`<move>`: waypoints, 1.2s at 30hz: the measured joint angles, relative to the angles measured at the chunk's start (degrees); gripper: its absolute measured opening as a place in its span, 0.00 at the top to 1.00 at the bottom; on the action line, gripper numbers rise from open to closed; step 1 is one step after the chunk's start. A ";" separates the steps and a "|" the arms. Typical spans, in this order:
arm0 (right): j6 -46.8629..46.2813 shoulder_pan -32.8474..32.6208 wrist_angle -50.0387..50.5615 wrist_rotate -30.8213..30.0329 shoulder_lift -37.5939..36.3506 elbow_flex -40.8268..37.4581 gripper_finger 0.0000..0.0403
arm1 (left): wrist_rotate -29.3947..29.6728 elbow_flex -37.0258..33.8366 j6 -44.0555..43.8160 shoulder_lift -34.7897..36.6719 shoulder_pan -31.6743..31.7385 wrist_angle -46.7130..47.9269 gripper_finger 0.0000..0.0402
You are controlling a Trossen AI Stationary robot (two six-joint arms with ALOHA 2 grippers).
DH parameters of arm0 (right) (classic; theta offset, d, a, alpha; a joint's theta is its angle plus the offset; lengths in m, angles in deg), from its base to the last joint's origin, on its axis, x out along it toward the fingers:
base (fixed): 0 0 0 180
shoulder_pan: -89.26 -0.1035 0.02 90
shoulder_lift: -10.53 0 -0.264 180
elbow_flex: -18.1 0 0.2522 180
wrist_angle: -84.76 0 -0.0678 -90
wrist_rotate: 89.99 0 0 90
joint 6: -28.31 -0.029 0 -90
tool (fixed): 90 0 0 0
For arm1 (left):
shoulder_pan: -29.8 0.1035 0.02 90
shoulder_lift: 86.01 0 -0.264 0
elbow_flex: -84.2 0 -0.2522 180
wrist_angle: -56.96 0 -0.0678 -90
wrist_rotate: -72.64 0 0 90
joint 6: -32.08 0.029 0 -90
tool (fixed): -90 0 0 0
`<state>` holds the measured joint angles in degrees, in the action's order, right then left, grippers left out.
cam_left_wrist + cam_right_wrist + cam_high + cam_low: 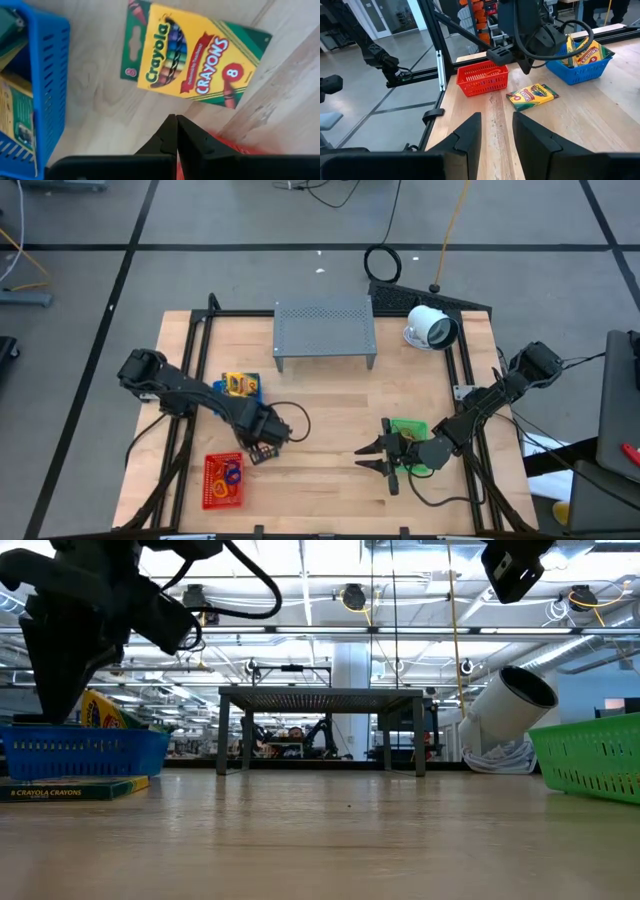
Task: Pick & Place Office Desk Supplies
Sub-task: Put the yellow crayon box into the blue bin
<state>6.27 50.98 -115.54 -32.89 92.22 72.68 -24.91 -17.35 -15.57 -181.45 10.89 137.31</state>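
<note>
With the left gripper (pixel 176 131) jaws pressed together on nothing above the crayon pack (pixel 194 55) lying flat on the bench (pixel 330 415) at lower left, between the blue basket (pixel 240 386) and the red basket (pixel 223 481), the pack could be missed or merely nudged aside unless they are spread, while the right gripper (pixel 496 131) jaws stand spread.

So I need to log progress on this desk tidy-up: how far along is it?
Partly done. The red basket already holds scissors, and the blue basket holds crayon packs. In hand: nothing; the left end effector is shut and empty above a loose crayon pack lying on the table. Left: that pack needs binning. The right end effector waits open beside the green basket.
</note>
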 joint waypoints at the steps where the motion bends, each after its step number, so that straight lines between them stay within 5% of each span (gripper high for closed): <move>1: 0.00 0.00 0.01 0.00 0.00 0.00 0.75 | 0.02 0.00 -0.09 0.00 -0.12 -0.09 0.99; 36: -0.86 -1.66 -0.01 -0.04 0.00 -0.07 0.75 | -0.97 -4.17 2.96 -11.21 -0.66 -6.73 0.99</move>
<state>5.41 49.32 -115.55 -32.94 92.22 72.61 -25.87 -21.53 -12.62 -192.66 10.24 130.58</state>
